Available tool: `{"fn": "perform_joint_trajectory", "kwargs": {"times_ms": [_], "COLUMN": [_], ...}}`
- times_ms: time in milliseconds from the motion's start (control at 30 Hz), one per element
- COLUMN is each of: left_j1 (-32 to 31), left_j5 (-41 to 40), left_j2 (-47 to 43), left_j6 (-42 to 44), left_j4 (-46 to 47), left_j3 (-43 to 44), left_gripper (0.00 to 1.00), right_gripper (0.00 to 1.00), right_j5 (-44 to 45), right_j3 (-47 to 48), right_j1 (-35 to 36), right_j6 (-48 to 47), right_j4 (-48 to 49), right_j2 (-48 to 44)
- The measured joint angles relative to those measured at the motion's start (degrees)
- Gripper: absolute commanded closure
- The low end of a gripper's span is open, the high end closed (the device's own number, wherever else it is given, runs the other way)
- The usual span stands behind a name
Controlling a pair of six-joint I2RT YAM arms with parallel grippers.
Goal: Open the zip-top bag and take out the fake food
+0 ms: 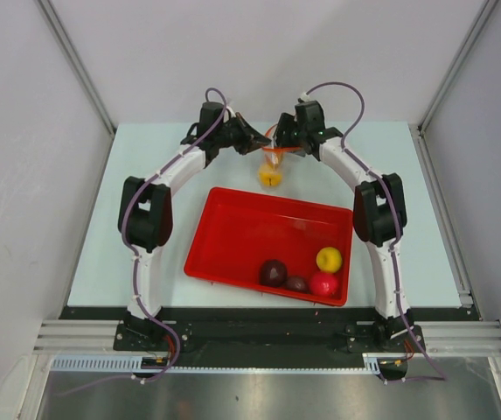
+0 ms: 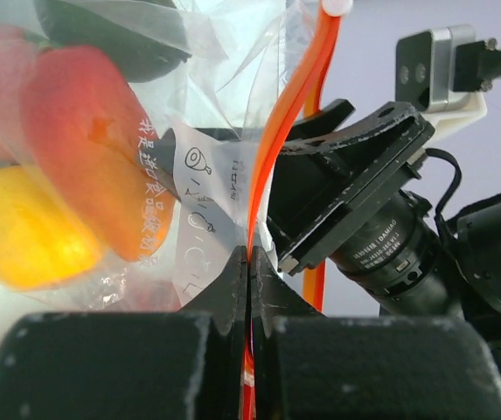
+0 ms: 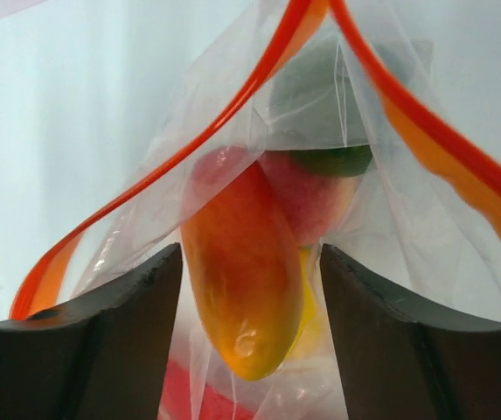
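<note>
Chinese print on zip-top bag [image 2: 199,206], motor [image 2: 381,249] marked DAMIAO

Overhead, the zip-top bag [image 1: 272,157] is too small to read; wrist views crop its fake food [image 2: 75,149].

Setting: a robotics test cell in a laboratory, not a domestic room. Evidence follows. The cabled left arm [image 1: 145,219] and right arm [image 1: 377,210] are bolted to an aluminium rail [image 1: 267,337] across the bottom of the frame. A pale table [image 1: 101,254] is boxed in by plain grey panels [image 1: 23,175] with metal framing at upper left and upper right. The fake food [image 1: 329,259] in the red tray [image 1: 233,219], lower centre, is plastic props.
</note>
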Motion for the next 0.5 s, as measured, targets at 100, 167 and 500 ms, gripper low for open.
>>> {"fn": "perform_joint_trajectory", "kwargs": {"times_ms": [100,167,500], "left_j1": [0.13,0.15,0.5], "left_j5": [0.02,0.09,0.2], "left_j2": [0.0,0.0,0.0], "left_j6": [-0.09,-0.09,-0.39], "left_j4": [0.2,0.26,0.46], "left_j3": [0.0,0.0,0.0], "left_gripper": [1.0,1.0,1.0], "right_gripper": [0.33,0.51,0.48], "right_j5": [-0.81,-0.87,2.58], "right_j3": [0.96,1.14,9.97], "right_j1": [-0.04,-0.07,1.03], "right_j6": [-0.5,-1.53,-7.32], "right_j4": [-1.05,-1.29,-10.14], "right_j2": [0.79,1.01,0.9]}}
